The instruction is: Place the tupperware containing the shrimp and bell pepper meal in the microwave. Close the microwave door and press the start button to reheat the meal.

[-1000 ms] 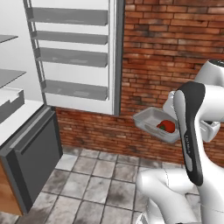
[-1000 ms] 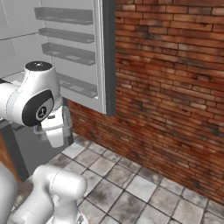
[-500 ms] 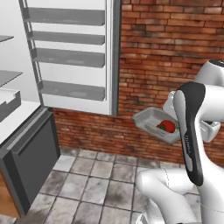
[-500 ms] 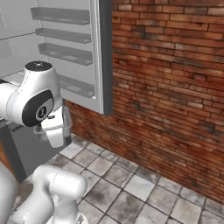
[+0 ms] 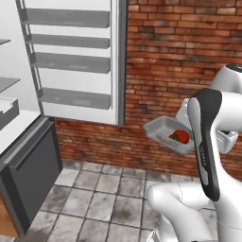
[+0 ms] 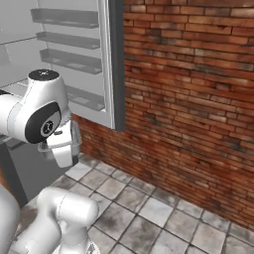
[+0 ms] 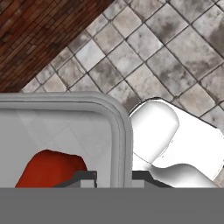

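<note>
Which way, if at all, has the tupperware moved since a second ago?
Yes, slightly right: carried with the base, the tupperware has drawn away from the fridge door.

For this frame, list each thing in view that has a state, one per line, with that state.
Tupperware: lifted off any surface, held at its rim, carried in front of the brick wall.
Bell pepper: inside the tupperware.
End effector: shut on the tupperware rim, one finger either side.
Fridge door: swung open, its shelves bare.
</note>
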Tool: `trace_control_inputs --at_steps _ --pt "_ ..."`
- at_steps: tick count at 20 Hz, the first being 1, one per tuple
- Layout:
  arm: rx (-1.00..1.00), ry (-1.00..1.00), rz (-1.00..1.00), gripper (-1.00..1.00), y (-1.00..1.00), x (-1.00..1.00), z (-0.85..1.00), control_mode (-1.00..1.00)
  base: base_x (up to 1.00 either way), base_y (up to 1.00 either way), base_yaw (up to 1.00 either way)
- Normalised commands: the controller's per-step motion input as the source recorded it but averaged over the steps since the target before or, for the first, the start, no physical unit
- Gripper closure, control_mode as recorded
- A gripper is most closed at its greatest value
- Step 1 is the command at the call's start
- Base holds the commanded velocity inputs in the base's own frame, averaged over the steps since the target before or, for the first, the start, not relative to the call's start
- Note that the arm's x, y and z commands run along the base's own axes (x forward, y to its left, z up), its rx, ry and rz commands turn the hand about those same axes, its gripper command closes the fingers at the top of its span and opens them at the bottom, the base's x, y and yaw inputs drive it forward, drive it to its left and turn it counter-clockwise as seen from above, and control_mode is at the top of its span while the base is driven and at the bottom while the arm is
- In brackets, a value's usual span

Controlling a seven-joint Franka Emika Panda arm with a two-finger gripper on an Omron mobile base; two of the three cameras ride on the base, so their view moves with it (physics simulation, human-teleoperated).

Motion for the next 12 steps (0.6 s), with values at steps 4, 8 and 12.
trace_control_inputs --at_steps 4,8,12 --pt "0.0 0.0 0.0 1.0 0.0 0.0 0.0 1.0 0.31 0.36 -0.79" --pt "0.0 0.0 0.0 1.0 0.0 0.0 0.0 1.0 1.0 0.55 -0.44" --pt "0.0 0.0 0.0 1.0 0.0 0.0 0.0 1.0 0.94 0.4 -0.49"
